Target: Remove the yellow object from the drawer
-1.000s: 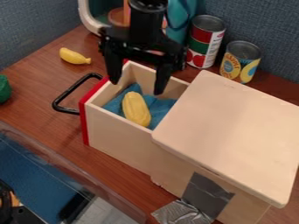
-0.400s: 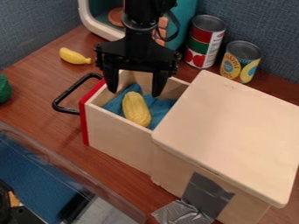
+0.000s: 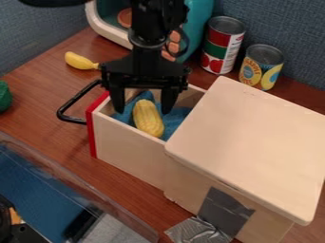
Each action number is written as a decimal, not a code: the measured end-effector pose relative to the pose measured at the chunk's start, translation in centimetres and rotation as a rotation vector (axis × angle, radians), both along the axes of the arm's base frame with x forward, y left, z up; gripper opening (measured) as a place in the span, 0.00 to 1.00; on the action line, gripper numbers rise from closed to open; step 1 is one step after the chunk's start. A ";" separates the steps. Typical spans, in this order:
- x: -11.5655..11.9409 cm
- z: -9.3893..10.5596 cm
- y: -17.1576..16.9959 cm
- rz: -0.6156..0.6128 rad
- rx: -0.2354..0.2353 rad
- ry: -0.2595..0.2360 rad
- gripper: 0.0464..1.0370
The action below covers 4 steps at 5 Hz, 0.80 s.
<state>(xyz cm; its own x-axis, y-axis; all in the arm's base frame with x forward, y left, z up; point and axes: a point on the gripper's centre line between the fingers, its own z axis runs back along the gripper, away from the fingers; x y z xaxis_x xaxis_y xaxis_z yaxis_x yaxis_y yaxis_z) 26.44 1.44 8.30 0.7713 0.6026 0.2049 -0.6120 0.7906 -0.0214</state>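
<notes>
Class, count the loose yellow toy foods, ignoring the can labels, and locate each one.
2: one corn-like piece on blue cloth inside the open drawer, one banana-like piece on the table. More might be hidden.

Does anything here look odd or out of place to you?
Two things, perhaps: crinkled silver tape is stuck down by the wooden box's lower corner, like a makeshift fix, and a yellow toy corn cob lies on blue cloth inside the open drawer.
</notes>
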 end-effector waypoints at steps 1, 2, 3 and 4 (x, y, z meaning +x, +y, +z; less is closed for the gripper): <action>-0.1 -0.7 -0.2 0.020 0.003 0.007 0.96; -0.2 -1.7 -0.2 0.028 -0.004 0.018 0.93; 0.0 -1.9 0.1 0.028 -0.010 0.013 0.65; -0.1 -1.9 0.3 -0.005 -0.021 0.029 0.58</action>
